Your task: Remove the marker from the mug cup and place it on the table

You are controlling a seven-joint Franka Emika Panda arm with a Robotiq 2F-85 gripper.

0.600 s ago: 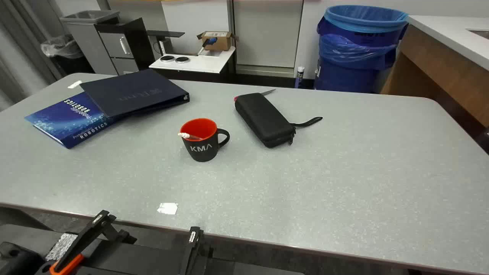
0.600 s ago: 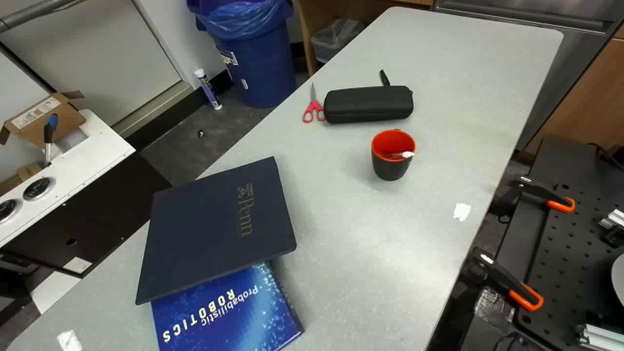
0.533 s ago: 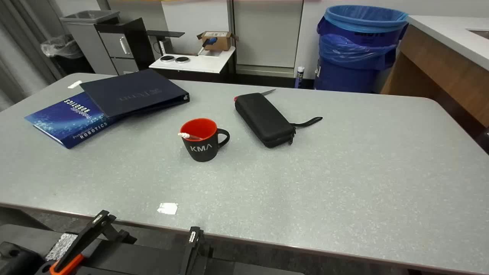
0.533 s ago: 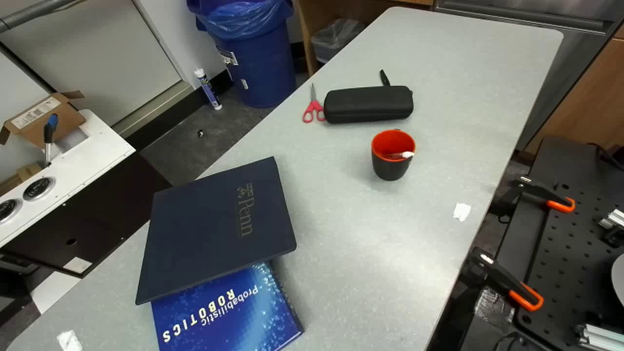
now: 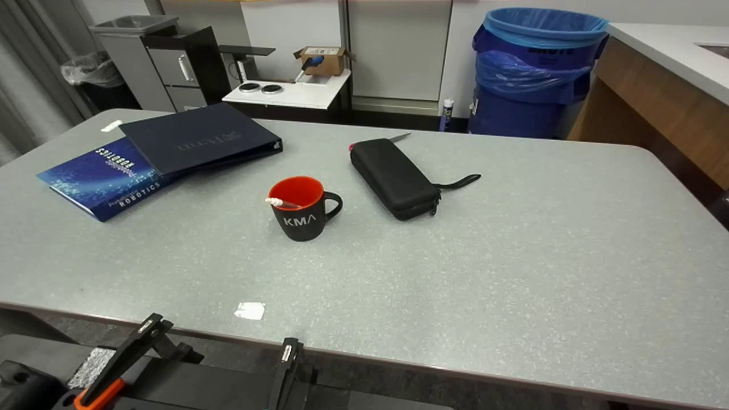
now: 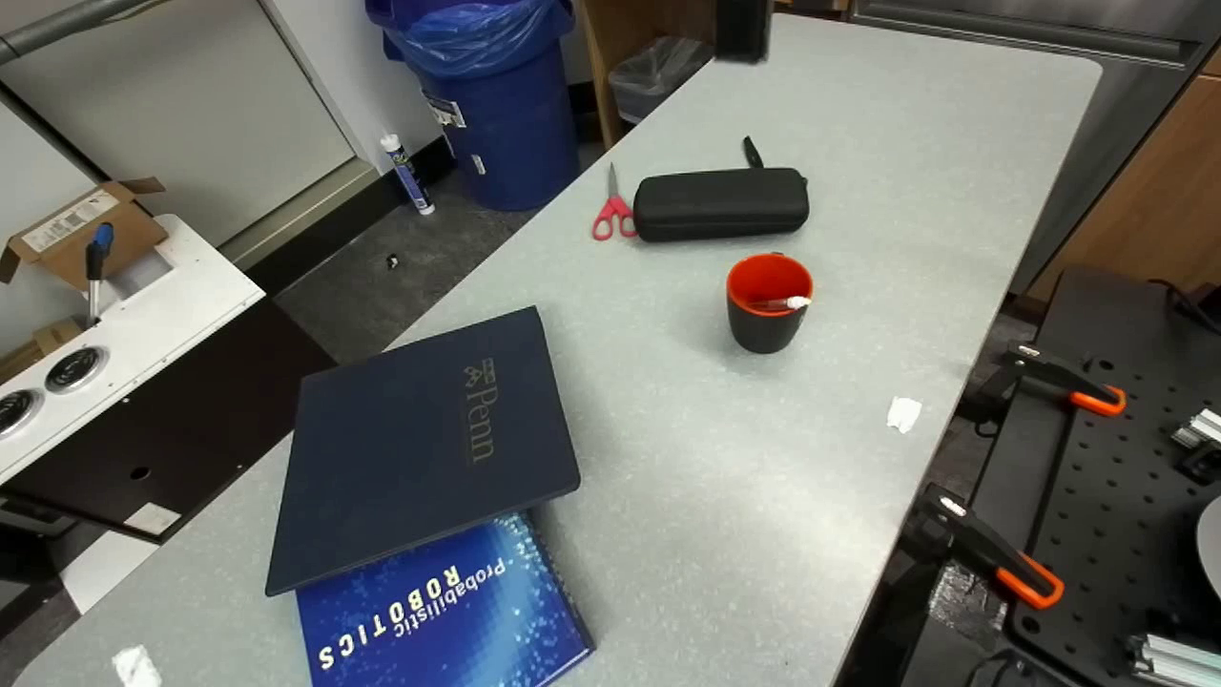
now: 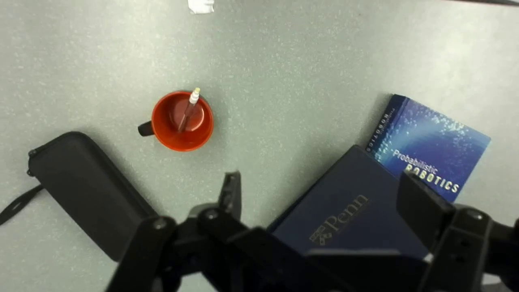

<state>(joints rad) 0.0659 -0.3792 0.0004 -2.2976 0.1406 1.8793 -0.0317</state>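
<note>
Marker [image 7: 189,108], whitish stick, leaned in round black red-lined mug [image 5: 304,216]; my black claw [image 7: 320,182] gaped: approach stage, likely needing overhead alignment.

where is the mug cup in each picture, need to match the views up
In an exterior view: mug cup, left of centre.
In an exterior view: mug cup, right of centre.
In the wrist view: mug cup, up and left of centre.
Shared landmark: the black zip case, near it in all three.

marker [image 7: 189,108]: white-ended, leaning | in mug cup [image 5: 305,217]: black, red-lined, upright | on speckled grey table [image 5: 467,273]
</note>
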